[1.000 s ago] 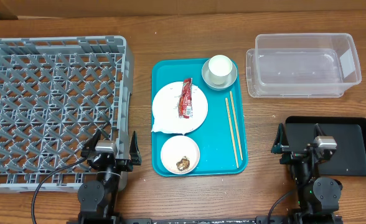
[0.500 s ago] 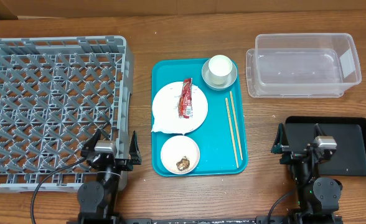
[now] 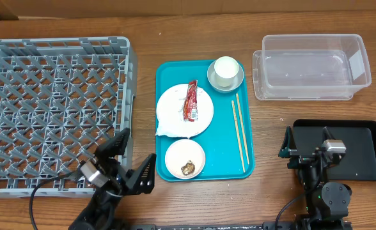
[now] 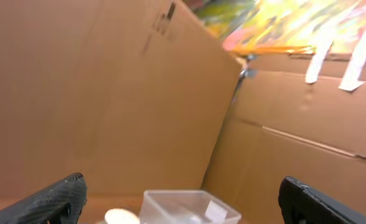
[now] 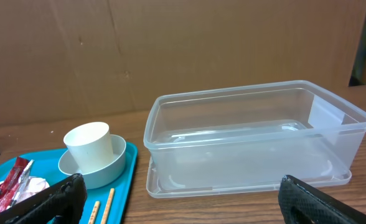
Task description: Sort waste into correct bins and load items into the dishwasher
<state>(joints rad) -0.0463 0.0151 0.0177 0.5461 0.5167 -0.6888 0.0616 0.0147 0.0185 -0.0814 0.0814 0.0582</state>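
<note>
On the teal tray (image 3: 223,150) lie a pale plate (image 3: 175,112) with a red snack wrapper (image 3: 191,100) and a white napkin edge (image 3: 164,133), a small bowl (image 3: 185,159) holding a brown food scrap (image 3: 188,168), a white cup (image 3: 225,70) in a grey-green saucer-bowl (image 3: 234,83), and two chopsticks (image 3: 239,131). The grey dish rack (image 3: 54,108) stands at the left. The clear tub (image 3: 313,67) and black tray (image 3: 357,150) are at the right. My left gripper (image 3: 133,156) is open, empty, turned toward the tray. My right gripper (image 3: 322,137) is open and empty over the black tray.
Cardboard walls close the back of the table. The right wrist view shows the clear tub (image 5: 251,146), the cup (image 5: 88,146) in its saucer-bowl, and the teal tray's corner (image 5: 15,177). The left wrist view points upward at cardboard, with the tub's top (image 4: 183,208) low in frame.
My left arm has swung and tilted, its gripper now angled right toward the teal tray and its camera pointing upward. The right arm has not moved.
</note>
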